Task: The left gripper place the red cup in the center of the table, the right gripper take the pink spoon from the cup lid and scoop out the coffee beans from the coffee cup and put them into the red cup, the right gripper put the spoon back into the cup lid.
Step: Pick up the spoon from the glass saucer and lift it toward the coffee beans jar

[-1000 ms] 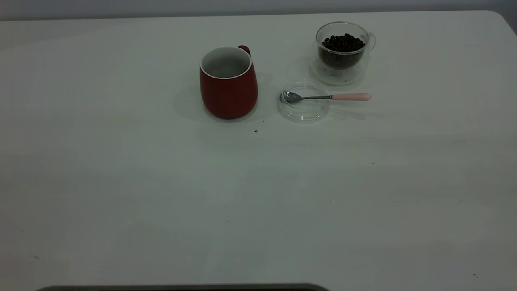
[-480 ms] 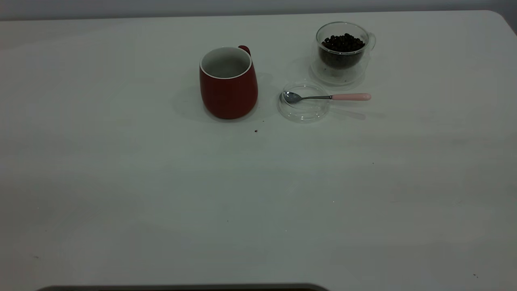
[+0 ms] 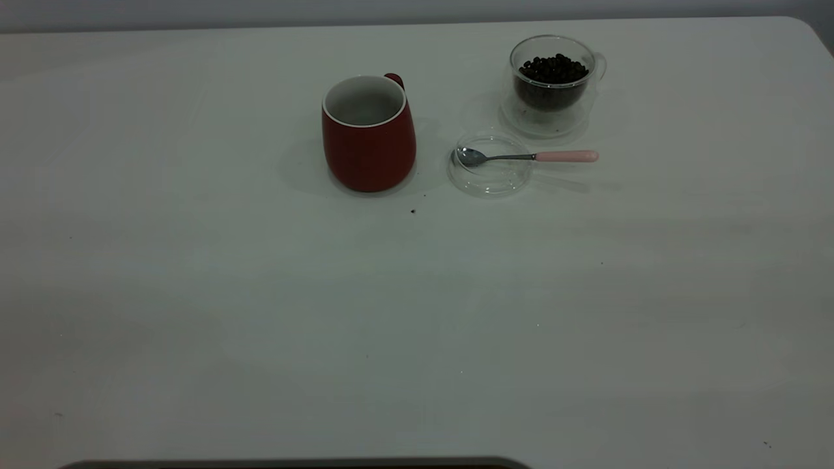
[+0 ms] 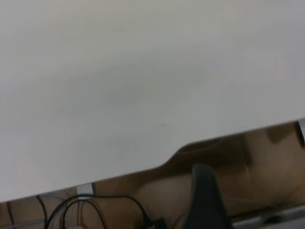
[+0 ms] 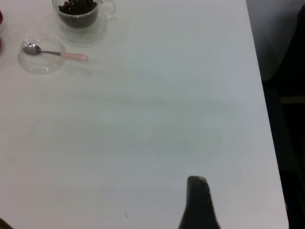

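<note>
The red cup (image 3: 369, 140) stands upright on the white table (image 3: 260, 312), at the middle of its far part, handle turned away. To its right lies the clear cup lid (image 3: 490, 176) with the pink spoon (image 3: 565, 156) resting in it, bowl inside and handle sticking out to the right. Behind them stands the glass coffee cup (image 3: 552, 98) full of coffee beans (image 3: 554, 68). No arm shows in the exterior view. My right gripper (image 5: 198, 202) hovers over bare table far from the coffee cup (image 5: 78, 12), lid (image 5: 42, 64) and spoon (image 5: 71, 56). My left gripper (image 4: 202, 200) hangs past the table's edge.
A dark speck (image 3: 412, 211) lies in front of the red cup. Black cables (image 4: 95, 205) hang beyond the table edge (image 4: 143, 171) in the left wrist view. The table's side edge (image 5: 267, 119) drops to dark floor in the right wrist view.
</note>
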Motion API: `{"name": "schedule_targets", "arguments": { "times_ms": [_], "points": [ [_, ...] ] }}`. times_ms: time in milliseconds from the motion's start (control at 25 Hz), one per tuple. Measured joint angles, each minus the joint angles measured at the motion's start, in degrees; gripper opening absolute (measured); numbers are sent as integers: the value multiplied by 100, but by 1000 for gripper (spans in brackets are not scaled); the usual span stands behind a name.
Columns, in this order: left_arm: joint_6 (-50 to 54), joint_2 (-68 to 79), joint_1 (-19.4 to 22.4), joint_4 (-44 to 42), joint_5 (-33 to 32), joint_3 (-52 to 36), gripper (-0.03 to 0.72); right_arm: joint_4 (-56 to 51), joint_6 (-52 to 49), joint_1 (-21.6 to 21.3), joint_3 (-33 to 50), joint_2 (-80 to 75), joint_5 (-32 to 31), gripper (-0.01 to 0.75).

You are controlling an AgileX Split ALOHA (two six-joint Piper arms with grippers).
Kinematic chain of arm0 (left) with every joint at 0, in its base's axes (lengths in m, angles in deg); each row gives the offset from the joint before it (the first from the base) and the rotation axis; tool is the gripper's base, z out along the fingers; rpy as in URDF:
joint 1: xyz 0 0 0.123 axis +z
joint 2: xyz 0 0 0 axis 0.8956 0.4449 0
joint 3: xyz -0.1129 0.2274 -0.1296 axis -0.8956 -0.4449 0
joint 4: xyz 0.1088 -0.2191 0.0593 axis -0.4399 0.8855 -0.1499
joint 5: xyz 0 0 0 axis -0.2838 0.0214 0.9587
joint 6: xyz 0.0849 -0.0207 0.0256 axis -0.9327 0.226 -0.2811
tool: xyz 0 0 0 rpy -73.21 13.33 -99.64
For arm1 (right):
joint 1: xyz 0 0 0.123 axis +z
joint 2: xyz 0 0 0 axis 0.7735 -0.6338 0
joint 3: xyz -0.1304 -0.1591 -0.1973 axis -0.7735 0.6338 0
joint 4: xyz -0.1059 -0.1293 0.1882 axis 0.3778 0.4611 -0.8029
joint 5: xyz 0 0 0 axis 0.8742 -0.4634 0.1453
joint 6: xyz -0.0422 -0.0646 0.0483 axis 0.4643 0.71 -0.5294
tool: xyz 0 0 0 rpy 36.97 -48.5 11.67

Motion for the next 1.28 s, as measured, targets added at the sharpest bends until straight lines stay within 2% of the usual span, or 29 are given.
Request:
{"name": "schedule_targets", "arguments": {
  "times_ms": [200,280,680,1280],
  "points": [
    [-2,-284,582,0,0,0,588,0,-5,0,0,0,0,591],
    [-2,-448,696,0,0,0,588,0,-5,0,0,0,0,591],
    [-2,-1210,730,0,-28,0,588,0,-5,0,0,0,0,591],
    [-2,-1232,730,0,-40,0,588,0,-5,0,0,0,0,591]
  ]
}}
